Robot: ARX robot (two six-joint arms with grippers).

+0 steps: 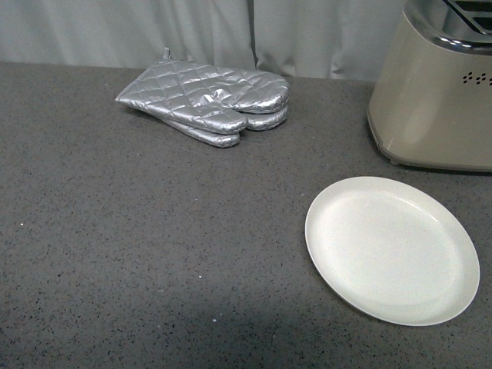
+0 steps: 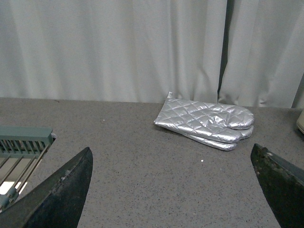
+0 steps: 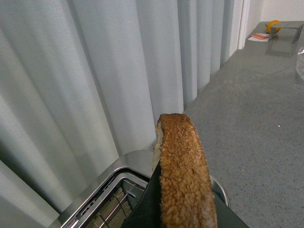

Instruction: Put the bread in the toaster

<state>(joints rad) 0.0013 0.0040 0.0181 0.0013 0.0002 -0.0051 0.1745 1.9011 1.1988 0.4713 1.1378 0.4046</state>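
Bread (image 3: 183, 161) stands on edge between the jaws of the right gripper (image 3: 183, 213), which are closed on its two flat faces. In the right wrist view only the brown crust and rounded top face the camera, with a dark finger (image 3: 147, 206) pressed against one side. The slice hangs in the air above the toaster (image 3: 107, 197). A chrome-rimmed slot with wire guides inside lies just beside and below the slice, and the bread has not entered it.

The left gripper (image 2: 171, 149) holds nothing. Its two dark fingers (image 2: 61, 190) are spread wide apart over bare bench (image 2: 142, 156).

In the front view the beige toaster sits at the far right of the bench, against the pale curtain (image 1: 154, 31), and is cut off by the frame. A white plate (image 1: 392, 246) lies bare near the front right, just in front of the toaster and apart from it. Two silver quilted oven mitts (image 1: 207, 96) lie stacked near the far edge, around the middle, well apart from the plate. A green wire rack (image 2: 23, 140) shows at one side of the left wrist view.
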